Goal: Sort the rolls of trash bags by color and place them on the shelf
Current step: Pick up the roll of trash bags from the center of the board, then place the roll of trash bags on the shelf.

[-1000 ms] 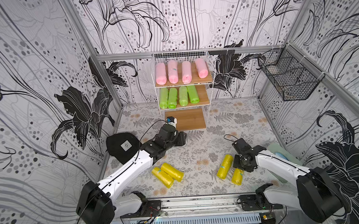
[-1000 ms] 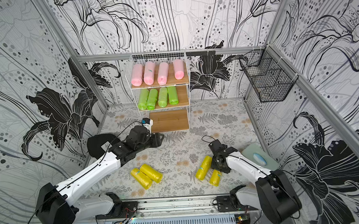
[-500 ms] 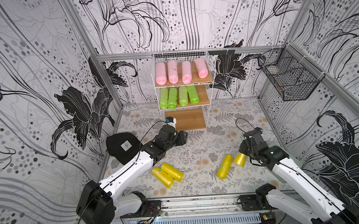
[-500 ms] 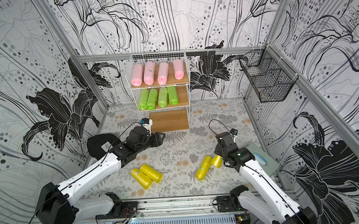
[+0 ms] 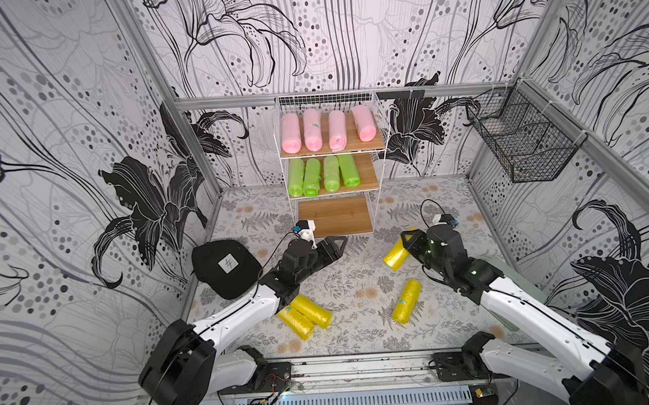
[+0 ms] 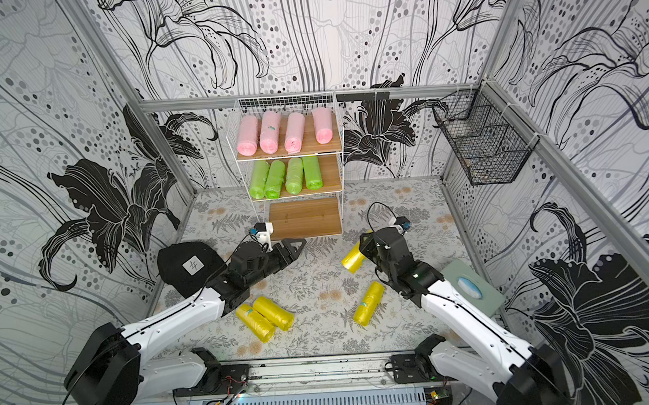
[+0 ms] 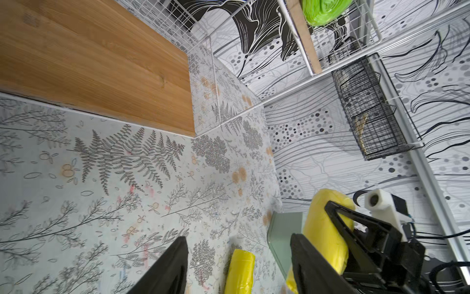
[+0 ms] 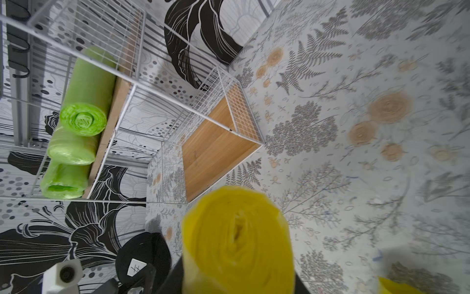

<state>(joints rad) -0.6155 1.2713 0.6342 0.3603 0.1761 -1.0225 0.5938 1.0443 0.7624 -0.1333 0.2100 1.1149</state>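
Bright, even light here, only soft faint shadows on the desk [image 5: 357,274]. Both top views bow at the edges. Right wrist view smears: the close yellow roll [image 8: 237,239] is blurred.

The left arm [image 5: 241,317] and right arm [image 5: 531,316] are clad in white shells between black joints; black cables [image 5: 429,200] are looped at the wrists; the left gripper [image 5: 336,245] is fitted with black triangular fingers [image 7: 167,267].
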